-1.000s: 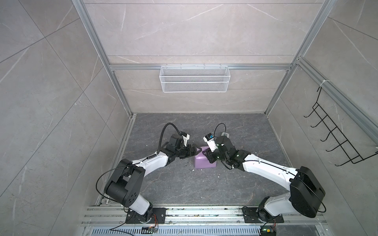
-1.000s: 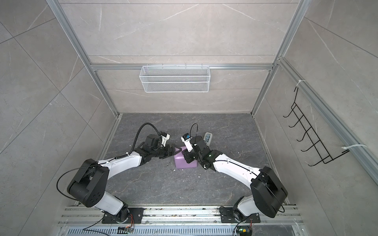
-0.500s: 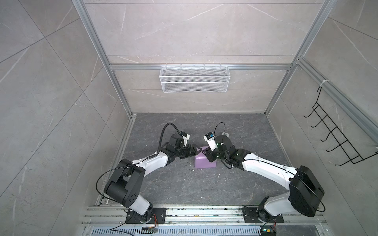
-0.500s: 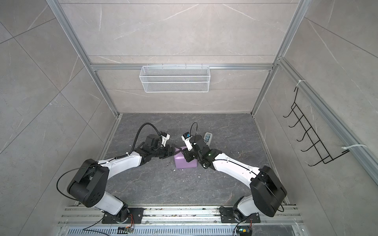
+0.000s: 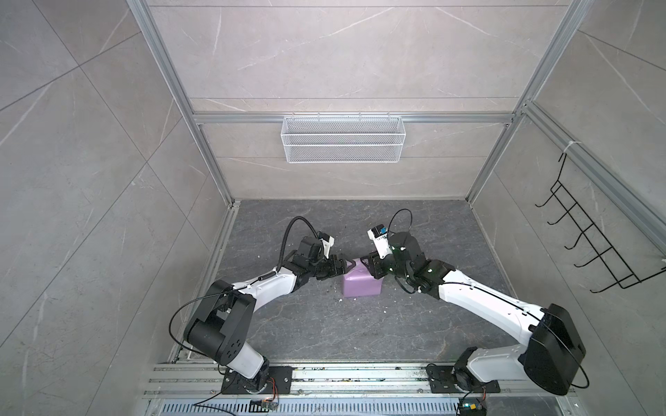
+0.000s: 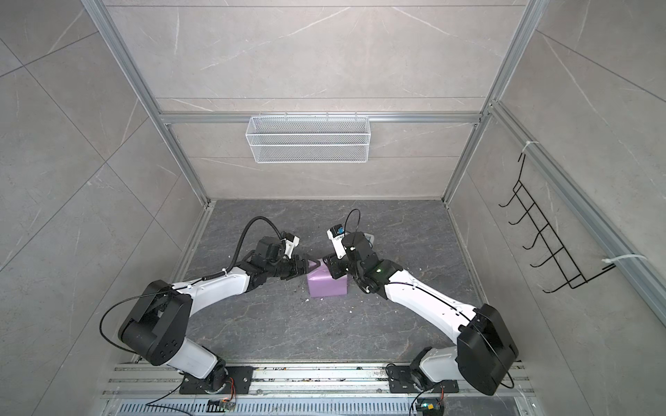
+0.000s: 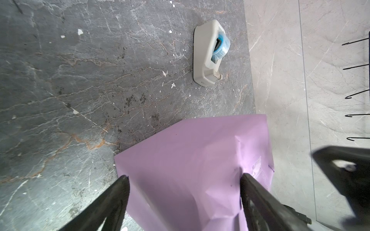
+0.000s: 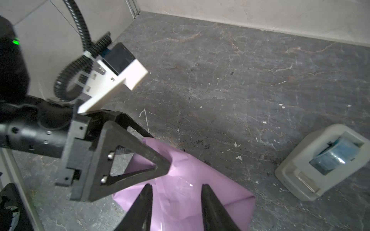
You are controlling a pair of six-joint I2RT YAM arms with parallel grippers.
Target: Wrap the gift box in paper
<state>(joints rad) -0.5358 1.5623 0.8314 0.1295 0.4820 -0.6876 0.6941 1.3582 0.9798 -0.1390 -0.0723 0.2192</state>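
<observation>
The gift box is hidden inside the lilac paper (image 5: 360,284) (image 6: 328,286), which stands folded round it as a block mid-floor. My left gripper (image 5: 351,264) (image 7: 184,178) is open wide across the block's upper far-left corner. One of its fingers (image 7: 248,184) presses a creased fold of the paper (image 7: 190,152), and the other lies at the paper's edge. My right gripper (image 5: 364,261) (image 8: 176,187) hovers open just over the top of the paper (image 8: 190,202), above a shiny strip of clear tape, with nothing between its fingers. The left gripper's triangular finger (image 8: 128,156) lies close beside it.
A grey-white tape dispenser (image 7: 210,54) (image 8: 320,162) with a blue roll sits on the dark floor behind the block, near the right arm. Small white scraps dot the floor. A wire basket (image 5: 342,138) hangs on the back wall and a black hook rack (image 5: 591,248) on the right wall.
My right gripper has moved a little towards the back wall and to the right over the paper. The left gripper and the wrapped block have stayed where they were.
</observation>
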